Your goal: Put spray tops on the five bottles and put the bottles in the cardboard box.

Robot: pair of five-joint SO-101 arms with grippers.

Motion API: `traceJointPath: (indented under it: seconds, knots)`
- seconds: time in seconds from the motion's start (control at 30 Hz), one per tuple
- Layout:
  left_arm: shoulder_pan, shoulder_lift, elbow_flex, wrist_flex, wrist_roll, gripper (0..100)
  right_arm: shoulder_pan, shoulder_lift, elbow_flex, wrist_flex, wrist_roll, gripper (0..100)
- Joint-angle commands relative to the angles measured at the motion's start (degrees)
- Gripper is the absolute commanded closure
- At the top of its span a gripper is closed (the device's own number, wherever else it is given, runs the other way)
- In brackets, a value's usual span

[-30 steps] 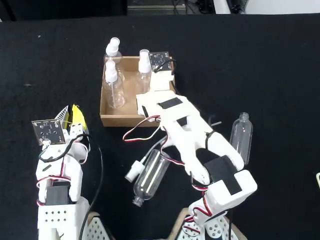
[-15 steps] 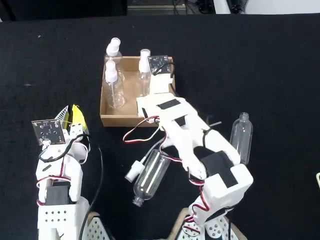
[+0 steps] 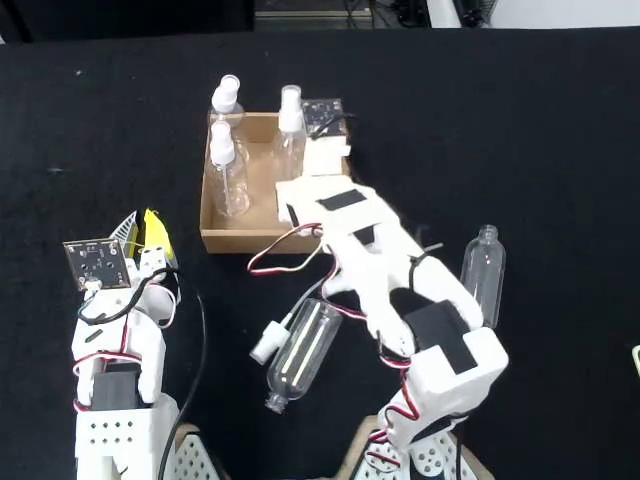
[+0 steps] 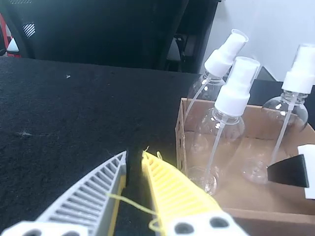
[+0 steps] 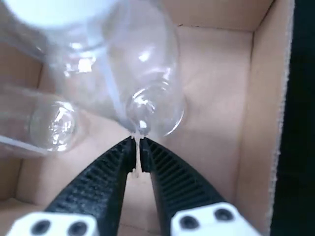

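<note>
While parked over the cardboard box (image 3: 235, 240): jaws shut

Got the right gripper (image 5: 137, 142) pinched shut, tips right at the base of a capped bottle (image 5: 152, 88) inside. Same with the left gripper (image 4: 134, 156): shut, empty, left of the box.

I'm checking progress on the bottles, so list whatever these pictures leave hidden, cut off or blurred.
1. High view: the right gripper is covered by its own wrist, so contact with the nearby bottle is unclear.
2. Right wrist view: that bottle's spray top is a blur close to the lens.
3. Left wrist view: a nearer bottle partly hides the tilted bottle behind it; both are inside the cardboard box.
</note>
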State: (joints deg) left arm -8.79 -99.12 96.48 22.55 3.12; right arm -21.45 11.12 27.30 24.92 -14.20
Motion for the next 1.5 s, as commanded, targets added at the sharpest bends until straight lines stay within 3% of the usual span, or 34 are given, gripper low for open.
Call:
traceJointPath:
  seconds: [0.0,1.47]
  knots:
    - [-0.48,0.26,1.19,-1.23,-0.35,95,0.62,-0.22,-3.12,-1.23,-0.09,98.7]
    - [-0.48,0.26,1.19,-1.23,-0.35,95,0.62,-0.13,-5.93,-1.32,-0.09,98.6]
